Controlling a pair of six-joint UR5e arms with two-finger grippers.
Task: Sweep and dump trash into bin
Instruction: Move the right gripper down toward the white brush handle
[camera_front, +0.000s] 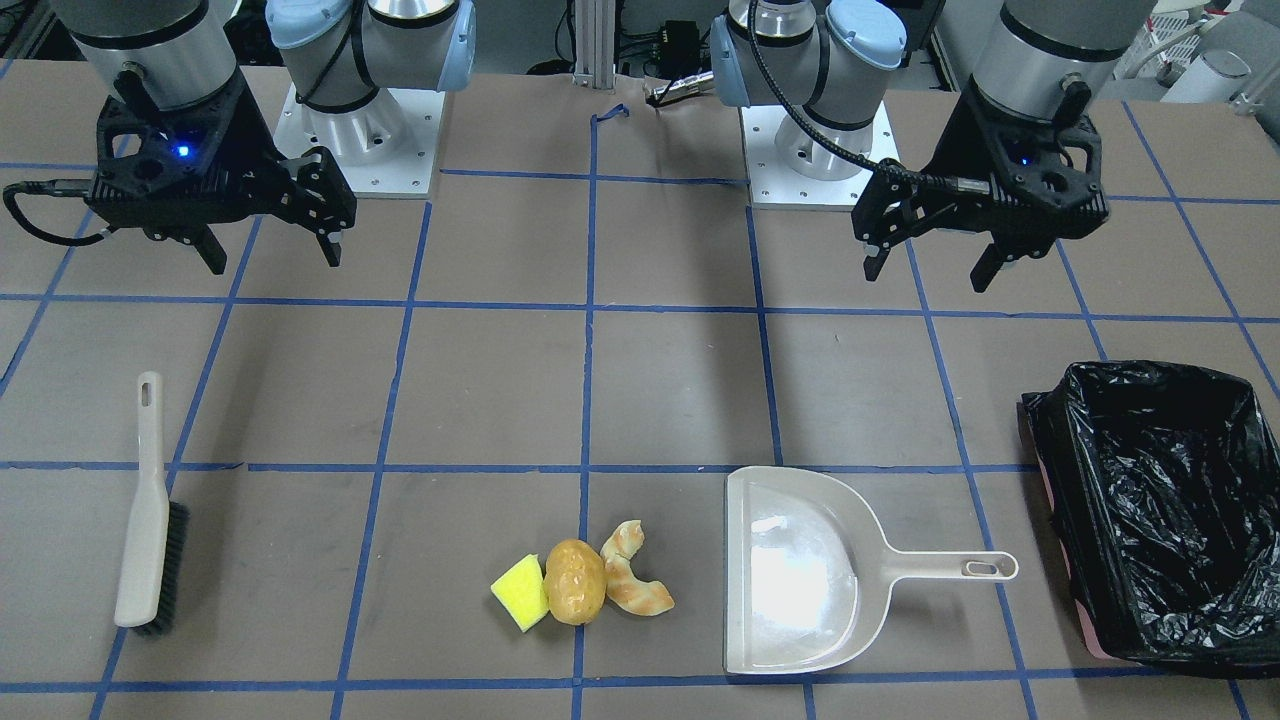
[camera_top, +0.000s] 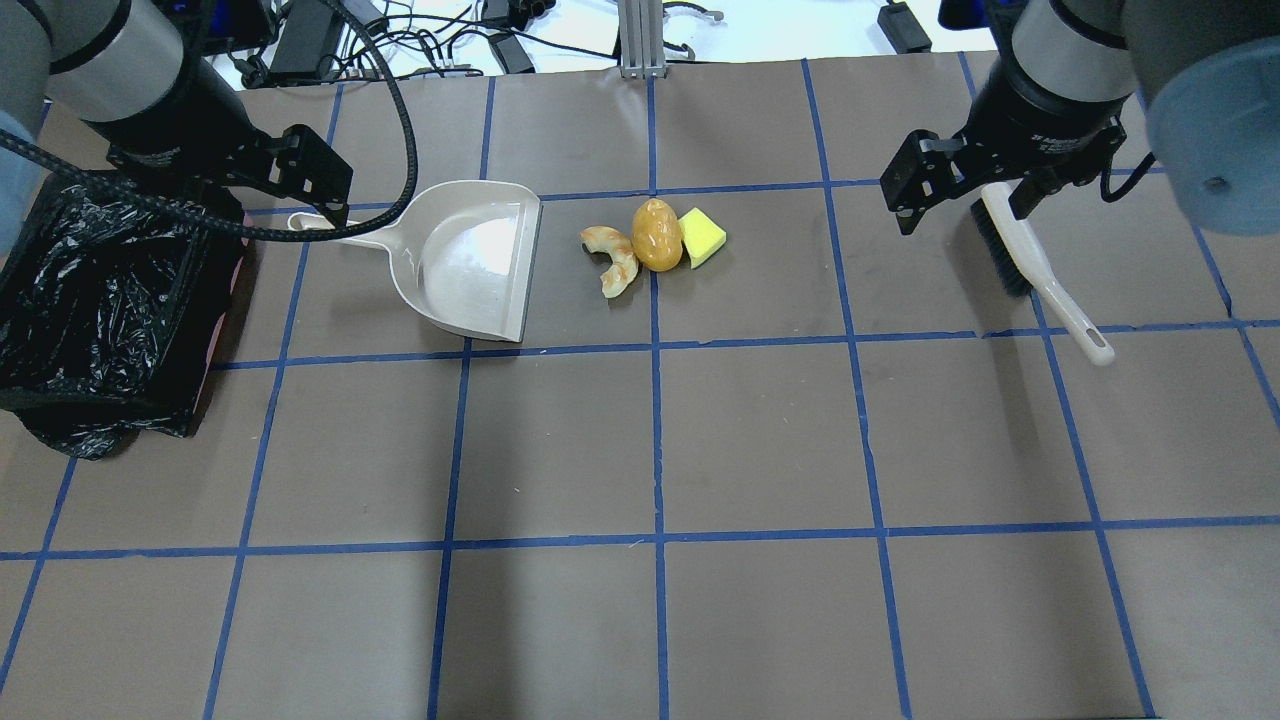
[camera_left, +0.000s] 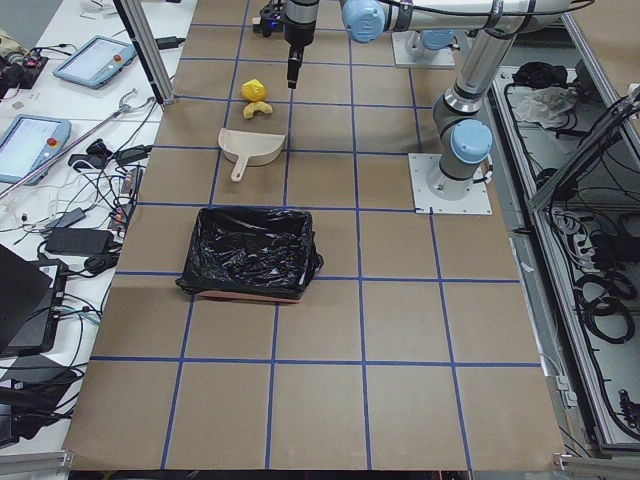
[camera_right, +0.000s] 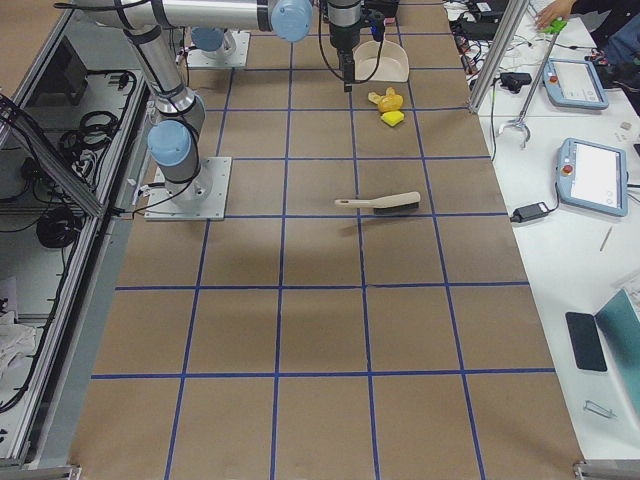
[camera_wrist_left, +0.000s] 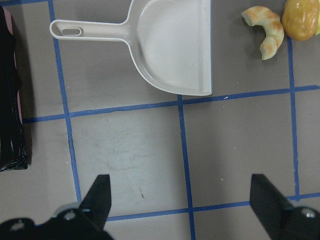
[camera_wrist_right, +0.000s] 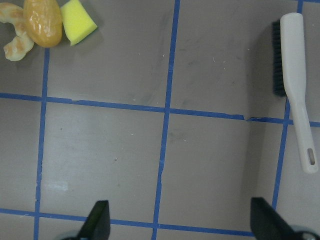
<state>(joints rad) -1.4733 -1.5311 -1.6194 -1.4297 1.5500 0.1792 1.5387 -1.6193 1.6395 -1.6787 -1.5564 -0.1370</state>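
Observation:
The trash lies in a tight row on the table: a yellow sponge wedge (camera_front: 521, 592), a brown potato (camera_front: 574, 581) and a pale croissant piece (camera_front: 633, 583). The bin (camera_front: 1160, 510), lined with a black bag, stands at the table's end on my left side. My left gripper (camera_front: 927, 275) is open and empty. It hovers above the table near the beige dustpan's handle (camera_top: 340, 232), on the near side of the pan. My right gripper (camera_front: 274, 258) is open and empty. It hovers above the table on the near side of the brush (camera_top: 1040, 270).
A beige dustpan (camera_front: 790, 570) lies flat beside the croissant piece, its open mouth toward the trash and its handle toward the bin. A beige hand brush (camera_front: 148, 520) with black bristles lies on my right side. Blue tape lines grid the brown table.

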